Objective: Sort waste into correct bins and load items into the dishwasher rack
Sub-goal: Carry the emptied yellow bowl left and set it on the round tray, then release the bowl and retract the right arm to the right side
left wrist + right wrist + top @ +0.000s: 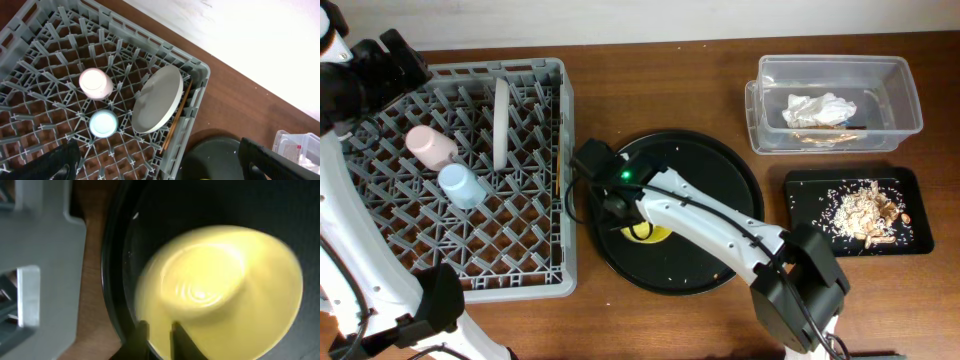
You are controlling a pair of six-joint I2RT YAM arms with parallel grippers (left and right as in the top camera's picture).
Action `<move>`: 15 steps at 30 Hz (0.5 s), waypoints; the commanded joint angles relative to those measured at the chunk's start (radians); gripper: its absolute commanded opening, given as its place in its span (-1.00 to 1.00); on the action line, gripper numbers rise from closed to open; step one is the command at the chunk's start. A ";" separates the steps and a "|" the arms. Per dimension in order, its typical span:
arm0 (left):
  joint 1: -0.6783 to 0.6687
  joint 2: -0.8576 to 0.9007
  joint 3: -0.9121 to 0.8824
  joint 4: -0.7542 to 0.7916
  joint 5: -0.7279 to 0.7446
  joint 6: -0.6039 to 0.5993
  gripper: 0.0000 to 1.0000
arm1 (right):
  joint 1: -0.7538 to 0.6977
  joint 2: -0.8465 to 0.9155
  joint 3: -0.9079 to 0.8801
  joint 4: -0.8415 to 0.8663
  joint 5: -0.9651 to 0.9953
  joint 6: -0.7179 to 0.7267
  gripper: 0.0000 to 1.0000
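Note:
The grey dishwasher rack (380, 275) holds the pink cup (430, 146), the light-blue cup (460, 185) and the upright grey plate (502, 122). In the left wrist view wooden chopsticks (177, 117) lie in the rack beside the plate (157, 102). My right gripper (160, 337) is opening at the rim of the yellow bowl (220, 290), which sits on the round black tray (720, 180). My left gripper (162, 162) is open and empty above the rack's back corner (380, 62). The white napkin (818, 110) is in the clear tub (905, 95). Food scraps (865, 210) lie in the shallow black tray (800, 190).
The round black tray lies right next to the rack's right wall (30, 280), with a strip of brown table between them. The clear tub and the shallow black tray stand at the far right, tub behind tray. A white wall borders the table's back edge.

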 commanded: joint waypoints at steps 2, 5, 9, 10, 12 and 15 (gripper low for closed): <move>0.003 -0.019 0.011 -0.001 -0.007 -0.010 0.99 | -0.006 0.008 0.014 -0.025 0.030 0.014 0.39; 0.003 -0.019 0.011 -0.001 -0.007 -0.010 0.99 | -0.055 0.001 0.109 -0.138 0.033 0.013 0.98; 0.003 -0.019 0.011 -0.001 -0.007 -0.010 0.99 | -0.181 -0.002 0.329 -0.366 0.033 0.013 0.97; 0.003 -0.019 0.011 -0.001 -0.007 -0.010 0.99 | -0.208 -0.002 0.371 -0.405 0.033 0.008 0.97; 0.003 -0.019 0.011 -0.001 -0.007 -0.010 0.99 | -0.301 -0.002 0.501 -0.515 0.033 -0.021 0.97; 0.003 -0.019 0.011 -0.001 -0.007 -0.010 0.99 | -0.435 -0.002 0.645 -0.638 0.034 -0.078 0.97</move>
